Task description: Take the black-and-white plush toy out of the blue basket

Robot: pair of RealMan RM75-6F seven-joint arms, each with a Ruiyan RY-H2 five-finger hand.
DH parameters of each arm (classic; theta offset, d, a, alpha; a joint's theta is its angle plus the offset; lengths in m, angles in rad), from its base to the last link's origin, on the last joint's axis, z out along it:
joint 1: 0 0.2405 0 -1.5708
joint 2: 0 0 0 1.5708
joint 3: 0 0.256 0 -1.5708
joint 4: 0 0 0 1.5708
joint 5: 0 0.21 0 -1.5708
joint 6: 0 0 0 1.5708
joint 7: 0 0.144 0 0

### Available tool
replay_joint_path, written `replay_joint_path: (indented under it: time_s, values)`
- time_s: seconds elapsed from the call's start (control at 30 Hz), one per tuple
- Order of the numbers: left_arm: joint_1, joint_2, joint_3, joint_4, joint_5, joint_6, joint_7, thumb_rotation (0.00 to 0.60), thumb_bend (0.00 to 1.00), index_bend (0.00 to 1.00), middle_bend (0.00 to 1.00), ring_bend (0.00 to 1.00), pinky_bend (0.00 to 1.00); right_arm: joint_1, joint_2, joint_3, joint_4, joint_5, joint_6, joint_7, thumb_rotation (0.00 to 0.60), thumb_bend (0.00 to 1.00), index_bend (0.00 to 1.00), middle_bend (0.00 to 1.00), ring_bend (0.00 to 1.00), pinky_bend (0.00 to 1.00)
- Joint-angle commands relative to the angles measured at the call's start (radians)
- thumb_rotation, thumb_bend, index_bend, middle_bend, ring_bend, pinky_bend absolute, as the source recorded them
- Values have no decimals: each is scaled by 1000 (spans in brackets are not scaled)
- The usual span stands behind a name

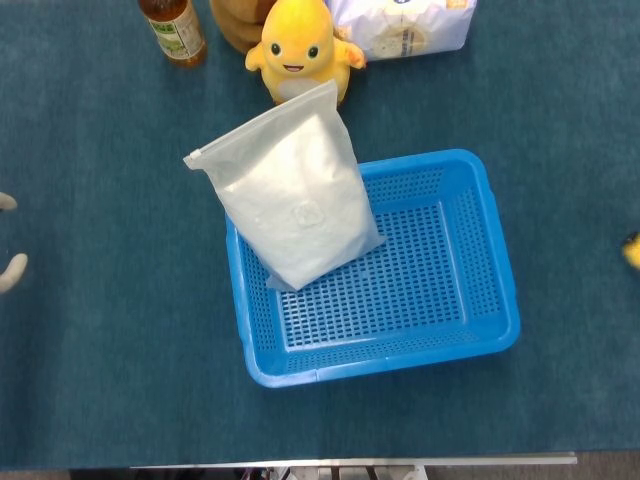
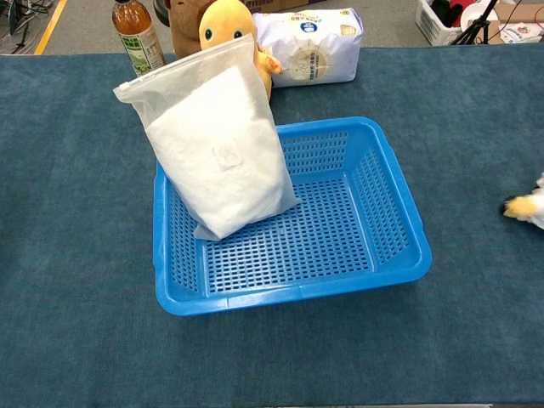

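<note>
**Plush out of basket, at right frame edge**

Left hand [image 1: 10, 262]: only pale fingers [image 1: 12, 272] are seen at the left edge of the head view, apart from each other, nothing seen in them. Rest of the hand is cut off, so whether it is open or closed cannot be told. Right hand is not seen in either view; its state cannot be told.

Black-and-white plush toy [image 2: 529, 206]: only a white part with a yellow foot is seen at the right edge of the chest view, well apart from the blue basket [image 2: 398, 204], over the desk [image 2: 76, 255]. A yellow tip is seen at the right edge of the head view. Whether the right hand still holds it or has let it go cannot be told.

A white bag [image 2: 217, 140] is stood tilted in the basket's far-left corner. Behind the basket, a yellow plush [image 1: 297, 47] is seen just beyond the bag, with a bottle [image 1: 172, 30] to its left and a flour pack [image 2: 308, 44] to its right.
</note>
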Motion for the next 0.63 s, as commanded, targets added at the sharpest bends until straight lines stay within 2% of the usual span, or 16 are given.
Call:
replay_joint_path:
  time_s: [0.03,0.13,0.2,0.27,0.5,0.63]
  values:
    - [-13,-9,-9,23,8,-6,-23,600,196,351,345,320,520,-31,-26,6,4,-35,49,18,600,0,0,53,197,397]
    - [-25,-17,-16,46,18,-7,-50,600,196,351,338,317,520,-64,-82,30,34,-50,128,1,600,0,26,100,197,398]
    - [-31,-23,-19,62,26,-6,-64,600,196,351,334,316,520,-86,-114,32,54,-51,156,-22,600,0,163,185,197,399]
    - [-34,-27,-22,73,27,-3,-78,600,197,351,329,314,520,-100,-135,30,60,-38,158,-18,600,0,250,228,197,399]
    - [-38,-25,-27,82,11,-9,-91,600,196,354,325,312,520,-113,-171,40,106,38,99,54,600,0,334,278,204,399]
    - [-33,-21,-23,72,10,-2,-81,600,196,356,325,312,520,-100,-177,51,120,40,67,66,600,0,340,286,210,399]
